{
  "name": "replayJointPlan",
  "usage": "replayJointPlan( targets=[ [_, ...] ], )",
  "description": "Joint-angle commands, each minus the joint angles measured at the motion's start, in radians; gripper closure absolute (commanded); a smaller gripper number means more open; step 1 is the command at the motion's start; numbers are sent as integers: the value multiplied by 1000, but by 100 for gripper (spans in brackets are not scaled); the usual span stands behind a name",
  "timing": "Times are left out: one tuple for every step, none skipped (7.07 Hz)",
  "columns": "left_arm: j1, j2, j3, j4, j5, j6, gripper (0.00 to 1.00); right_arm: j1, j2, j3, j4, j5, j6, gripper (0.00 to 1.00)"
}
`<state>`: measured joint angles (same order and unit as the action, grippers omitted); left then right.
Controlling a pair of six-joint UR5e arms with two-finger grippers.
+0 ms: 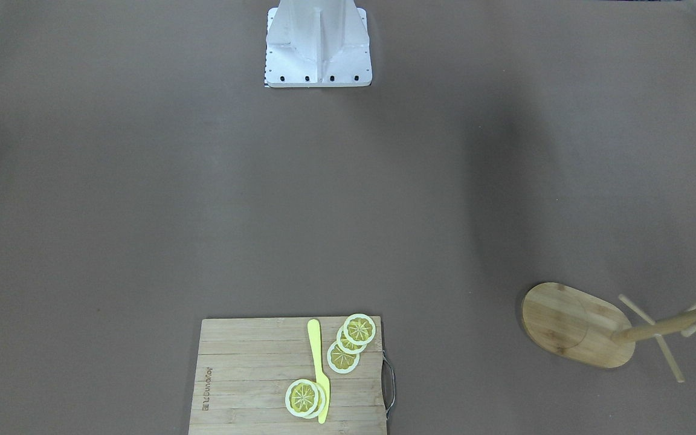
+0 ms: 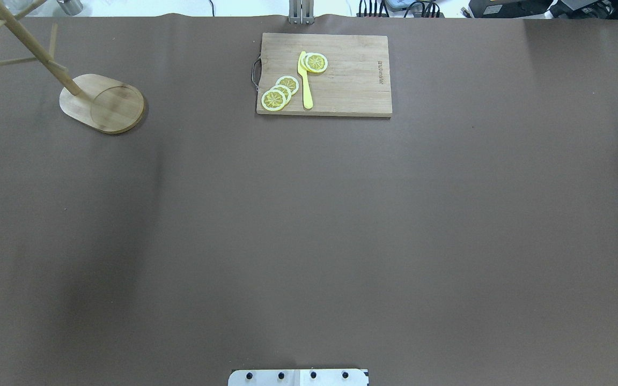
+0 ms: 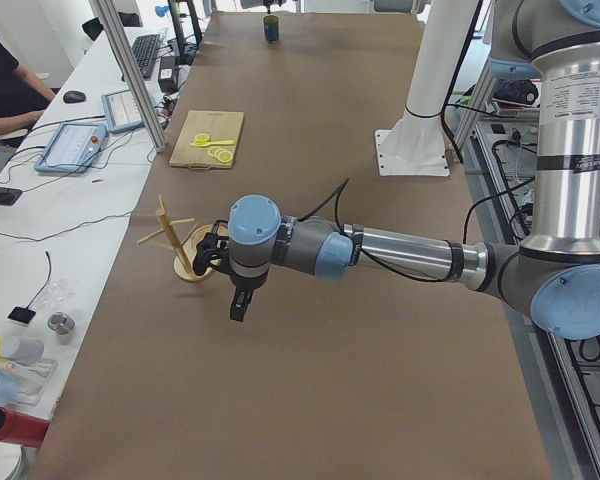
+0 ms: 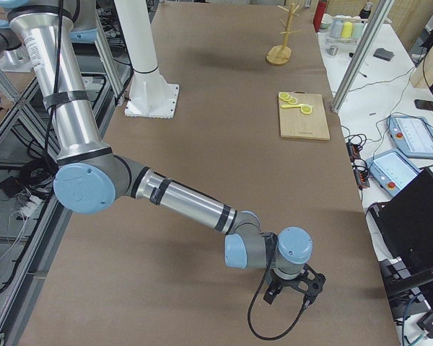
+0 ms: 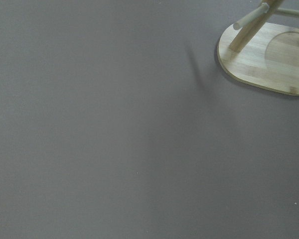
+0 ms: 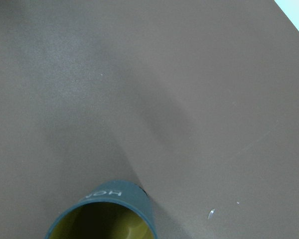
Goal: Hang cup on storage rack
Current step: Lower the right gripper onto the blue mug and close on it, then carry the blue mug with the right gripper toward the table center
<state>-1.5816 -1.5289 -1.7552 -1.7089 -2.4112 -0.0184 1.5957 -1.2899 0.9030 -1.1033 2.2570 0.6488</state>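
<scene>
From across the table (image 1: 203,211) neither of my hands shows. The rack (image 1: 577,326) stands at four o'clock, its pegs running off the edge, and the cutting board (image 1: 290,377) sits at six. Overhead, the rack is at ten o'clock and the board at twelve. No cup appears there, so I judge a long carry lies ahead. From the left end, my left hand (image 3: 238,305) hangs just beside the rack; whether it is spread or closed I cannot tell. A careless swing from there could knock the light rack over. The cup (image 3: 271,28) is a small dark shape at twelve o'clock, at the table's far end, well apart from the rack. From the right end, my right hand (image 4: 294,288) hovers over that end of the table. It is spread, and the cup is not visible here. My left wrist sees only the rack's base, post and pegs at two o'clock. My right wrist sees the cup upright at seven o'clock, handle hidden. Grasping without seeing the handle, I could block the loop or tip the cup, and the thin pegs forgive little misalignment.
</scene>
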Motion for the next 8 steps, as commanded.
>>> replayJointPlan(
  targets=[
    [0,0,3,0,0,0,1,-23,0,-53,71,-5,0,0],
    [0,-2,5,0,0,0,1,-23,-8,-58,79,-4,0,0],
    [0,-2,6,0,0,0,1,-26,-9,-59,83,-4,0,0],
    [0,-3,6,0,0,0,1,-26,-8,-58,85,-4,0,7],
    [0,-2,8,2,0,-2,1,-29,-6,-55,86,-10,0,82],
    [0,-2,8,2,0,-2,1,-54,-3,-52,85,-66,0,100],
    [0,-3,8,3,0,-2,1,-91,1,-52,83,-79,0,100],
    [2,-4,9,3,0,-2,1,-92,1,-50,83,-79,23,100]
  ],
)
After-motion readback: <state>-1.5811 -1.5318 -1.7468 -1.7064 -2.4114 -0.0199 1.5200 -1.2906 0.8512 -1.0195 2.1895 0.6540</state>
